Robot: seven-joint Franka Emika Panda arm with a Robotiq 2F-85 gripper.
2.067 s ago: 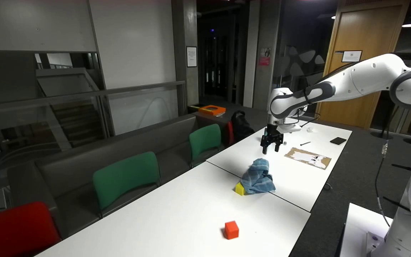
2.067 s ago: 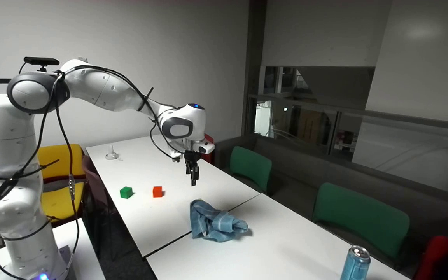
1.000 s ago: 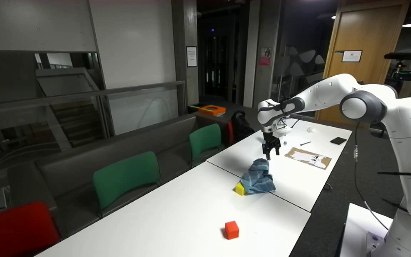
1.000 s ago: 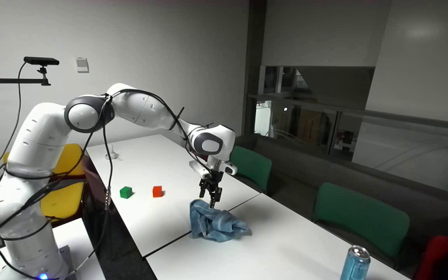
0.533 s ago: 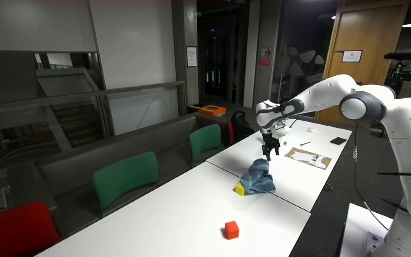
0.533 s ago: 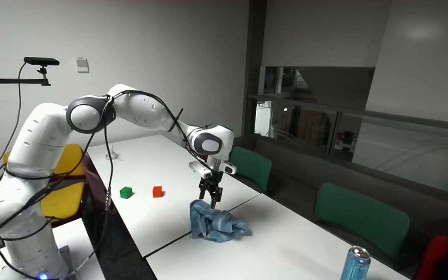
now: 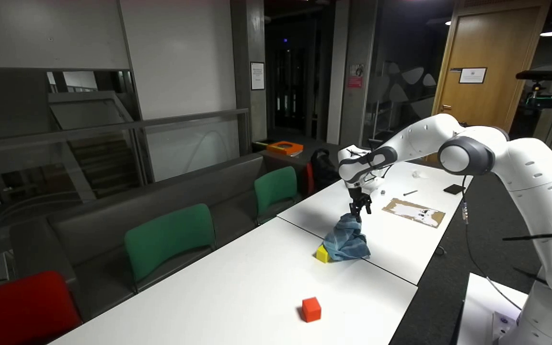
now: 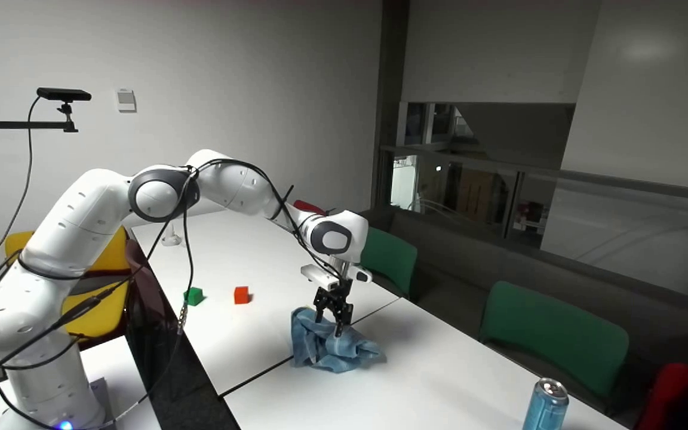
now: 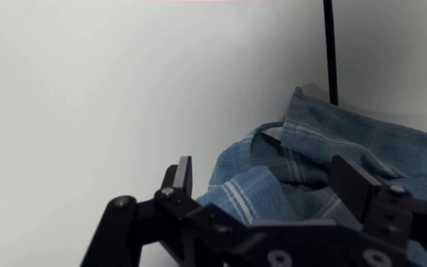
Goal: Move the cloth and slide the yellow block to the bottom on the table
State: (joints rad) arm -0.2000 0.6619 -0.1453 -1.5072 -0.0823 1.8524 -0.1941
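A crumpled blue striped cloth (image 7: pixel 347 242) lies on the white table (image 7: pixel 237 282) over the seam between two tabletops. It also shows in an exterior view (image 8: pixel 314 346) and in the wrist view (image 9: pixel 332 133). A yellow block (image 7: pixel 322 254) sits against the cloth's edge, partly covered by it. In the wrist view the block is hidden. My gripper (image 7: pixel 363 215) is open, tilted, just above the cloth's top in both exterior views (image 8: pixel 329 327). In the wrist view the fingers (image 9: pixel 263 174) stand apart with cloth folds between and beneath them. I cannot tell whether they touch the cloth.
A red block (image 7: pixel 311 309) and a green block (image 8: pixel 194 297) stand on the table. A blue can (image 8: pixel 547 406) stands near the sofa-side edge. A cardboard piece (image 7: pixel 415 212), a pen (image 7: pixel 410 192) and a dark flat object (image 7: pixel 454 189) lie on the table. Green chairs (image 8: pixel 553 334) line one side.
My gripper has moved across the table and down to the cloth, lowering further in the last half second. It stays open. The cloth and the blocks have not visibly moved.
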